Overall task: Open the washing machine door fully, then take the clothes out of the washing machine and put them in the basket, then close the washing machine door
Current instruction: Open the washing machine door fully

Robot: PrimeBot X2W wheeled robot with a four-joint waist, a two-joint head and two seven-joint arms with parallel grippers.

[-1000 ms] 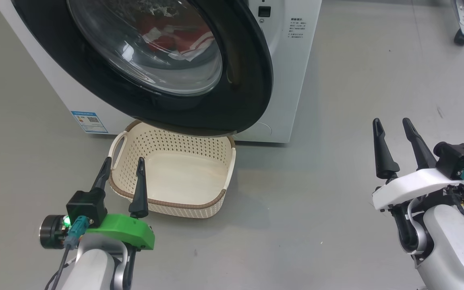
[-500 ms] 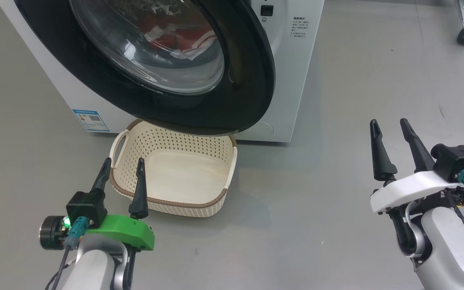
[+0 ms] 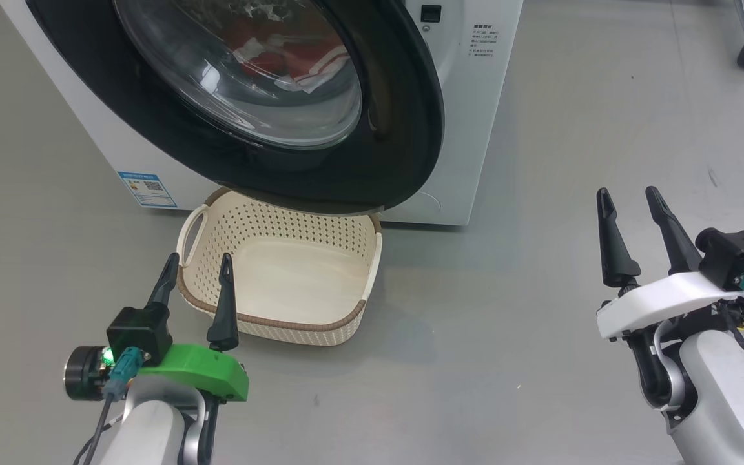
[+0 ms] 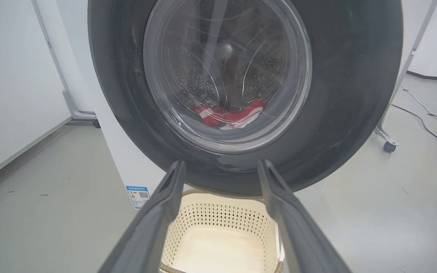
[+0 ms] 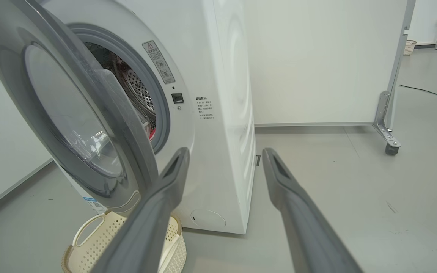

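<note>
Glossy black rim and bulging glass mark the washing machine door [image 3: 249, 110], which stands partly swung out at 11 o'clock in the head view, hinged on the robot's left with its free edge toward 1 o'clock. Behind the glass the red and white clothes [image 3: 288, 61] lie low in the washing machine [image 3: 469, 116]. The basket [image 3: 281, 321] sits empty on the floor at 8 o'clock, its far rim tucked under the door's lower edge. Both pincers are released and hold nothing: the left gripper [image 3: 199, 258] hovers at 7 o'clock just before the basket's near rim, and the right gripper [image 3: 627, 192] waits at 3 o'clock, well apart from the door. The step in hand looks to be finishing the opening. The right wrist view shows a clear gap between door and machine front, so the right arm seems best placed to slip one finger behind the free edge at the door's own 3 o'clock. It should then draw the door round in an arc about the hinge, not straight back. The left arm may need to give way, since it sits close to the door's likely sweep, and the basket should not be nudged.
</note>
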